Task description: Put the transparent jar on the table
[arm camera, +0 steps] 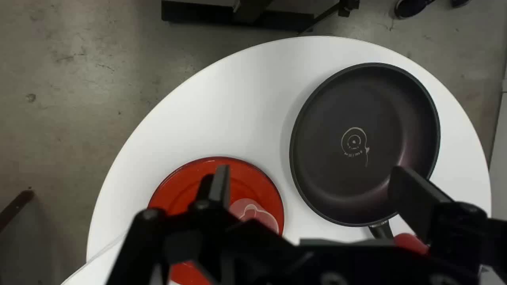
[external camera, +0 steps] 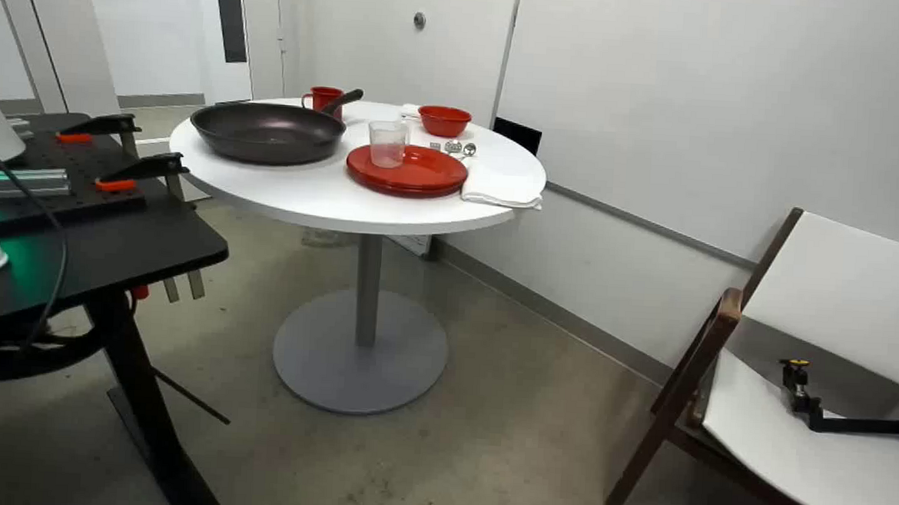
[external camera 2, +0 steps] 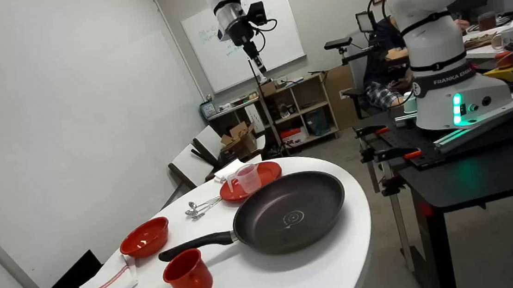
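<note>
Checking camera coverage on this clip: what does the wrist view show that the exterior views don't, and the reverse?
Only the wrist view: dark shoes at its top edge, and that the tool stands open.

Only the exterior views: the red bowl, the small metal utensils and the robot's base.

Both: the white table, the frying pan and the transparent jar resting on a red plate.

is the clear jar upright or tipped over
Upright: in both exterior views the clear jar stands on the red plates with its walls rising and its rim at the top, not lying on its side.
</note>
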{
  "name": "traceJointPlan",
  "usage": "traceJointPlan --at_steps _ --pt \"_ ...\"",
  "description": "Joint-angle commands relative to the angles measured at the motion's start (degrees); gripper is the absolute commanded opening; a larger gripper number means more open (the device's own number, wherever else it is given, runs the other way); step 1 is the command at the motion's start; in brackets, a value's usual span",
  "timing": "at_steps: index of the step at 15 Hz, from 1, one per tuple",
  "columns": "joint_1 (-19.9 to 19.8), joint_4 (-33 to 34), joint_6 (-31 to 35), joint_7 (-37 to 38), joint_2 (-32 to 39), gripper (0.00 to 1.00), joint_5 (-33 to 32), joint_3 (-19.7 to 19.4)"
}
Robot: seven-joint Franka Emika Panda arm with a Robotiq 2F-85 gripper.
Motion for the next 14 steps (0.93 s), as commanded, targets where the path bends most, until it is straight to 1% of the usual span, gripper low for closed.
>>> traceJointPlan --at_steps 1,6,14 --pt "-2.0 0.1 -0.1 -0.2 0.1 1.0 0.2 1.9" --pt "-3.0 0.1 -0.1 -0.1 0.1 1.0 0.2 2.9" --pt "-3.3 -0.1 0.1 0.3 0.3 1.0 0.3 3.1"
